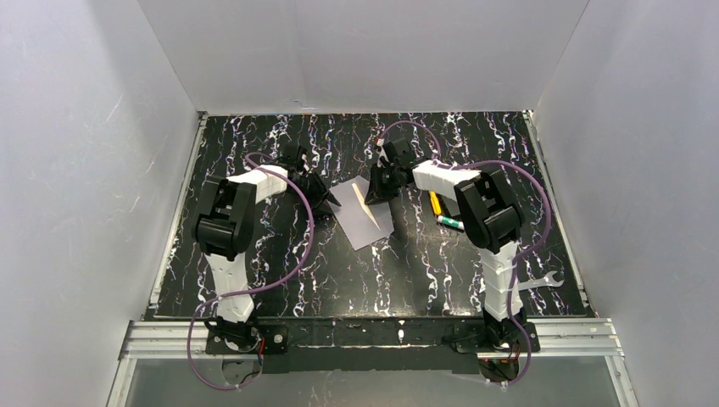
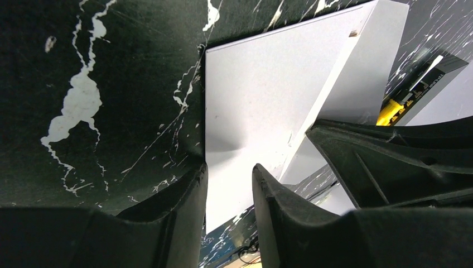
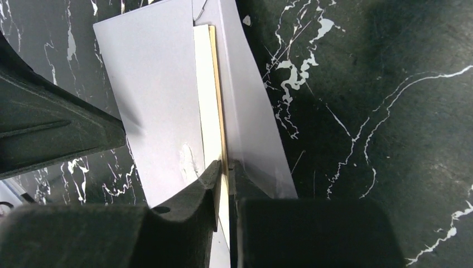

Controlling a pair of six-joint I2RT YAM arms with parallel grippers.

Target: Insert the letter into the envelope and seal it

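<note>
The pale lavender-white envelope (image 1: pixel 366 220) lies flat on the black marbled table between the two grippers. My right gripper (image 1: pixel 379 188) is shut on the cream-tan letter (image 1: pixel 363 197) and holds it in the envelope, with only its edge showing. In the right wrist view the letter (image 3: pixel 204 95), with its orange-brown edge, shows between the envelope body (image 3: pixel 159 95) and the raised flap (image 3: pixel 248 134), pinched at my right gripper (image 3: pixel 227 167). My left gripper (image 1: pixel 327 197) is open at the envelope's left edge. In the left wrist view that edge lies at the left finger's tip, and the gap between the fingers is over the envelope.
A yellow pen (image 1: pixel 434 202) and a small green and white cylinder (image 1: pixel 449 222) lie right of the envelope. A silver wrench (image 1: pixel 543 280) lies near the right arm's base. White walls surround the table. A dark box edge (image 2: pixel 438 72) shows beyond the envelope.
</note>
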